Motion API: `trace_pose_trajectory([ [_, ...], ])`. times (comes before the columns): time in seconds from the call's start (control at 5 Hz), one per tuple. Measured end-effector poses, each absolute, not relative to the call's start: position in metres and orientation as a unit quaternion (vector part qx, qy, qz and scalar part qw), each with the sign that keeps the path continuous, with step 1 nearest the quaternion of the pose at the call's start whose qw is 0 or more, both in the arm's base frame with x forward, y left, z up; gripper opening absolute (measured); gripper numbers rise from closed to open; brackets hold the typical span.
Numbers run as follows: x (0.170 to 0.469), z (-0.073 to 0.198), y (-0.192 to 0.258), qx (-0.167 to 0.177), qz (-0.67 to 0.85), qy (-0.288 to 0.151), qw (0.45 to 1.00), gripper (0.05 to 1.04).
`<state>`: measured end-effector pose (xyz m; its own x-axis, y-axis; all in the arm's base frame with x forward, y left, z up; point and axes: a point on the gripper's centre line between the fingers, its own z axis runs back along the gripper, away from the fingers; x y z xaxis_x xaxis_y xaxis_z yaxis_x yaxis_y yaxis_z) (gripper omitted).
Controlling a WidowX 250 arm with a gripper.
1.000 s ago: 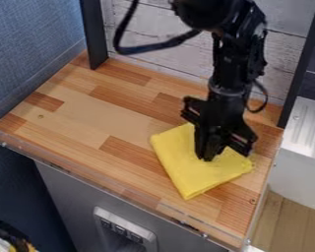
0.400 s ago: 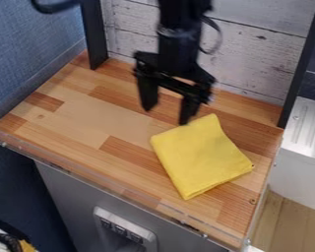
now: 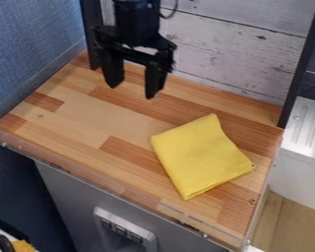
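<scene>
while the gripper (image 3: 132, 91) is held released above the back of the wooden surface (image 3: 88, 125), nothing is grasped. the folded yellow cloth (image 3: 201, 156) is laid flat toward the right side, well apart from it.

So standing here I'm counting one yellow cloth (image 3: 201, 156), one wooden counter (image 3: 81, 118), one black gripper (image 3: 131, 92) with two fingers (image 3: 155, 81), two dark upright posts (image 3: 296, 81), one white ridged thing (image 3: 307, 125), plus three little dark squares (image 3: 120, 230) on one pale fitting (image 3: 145, 233) down front, lol.
</scene>
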<state>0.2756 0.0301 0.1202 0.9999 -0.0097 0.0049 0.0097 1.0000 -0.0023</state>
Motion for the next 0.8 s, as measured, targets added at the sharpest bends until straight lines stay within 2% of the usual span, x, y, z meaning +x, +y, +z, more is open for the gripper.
trace_pose_trajectory([
  [0.4,0.280,0.137,0.062,-0.002,0.010,-0.015,1.000,0.997],
  [0.8,0.281,0.132,0.079,-0.004,0.009,-0.006,1.000,0.996],
])
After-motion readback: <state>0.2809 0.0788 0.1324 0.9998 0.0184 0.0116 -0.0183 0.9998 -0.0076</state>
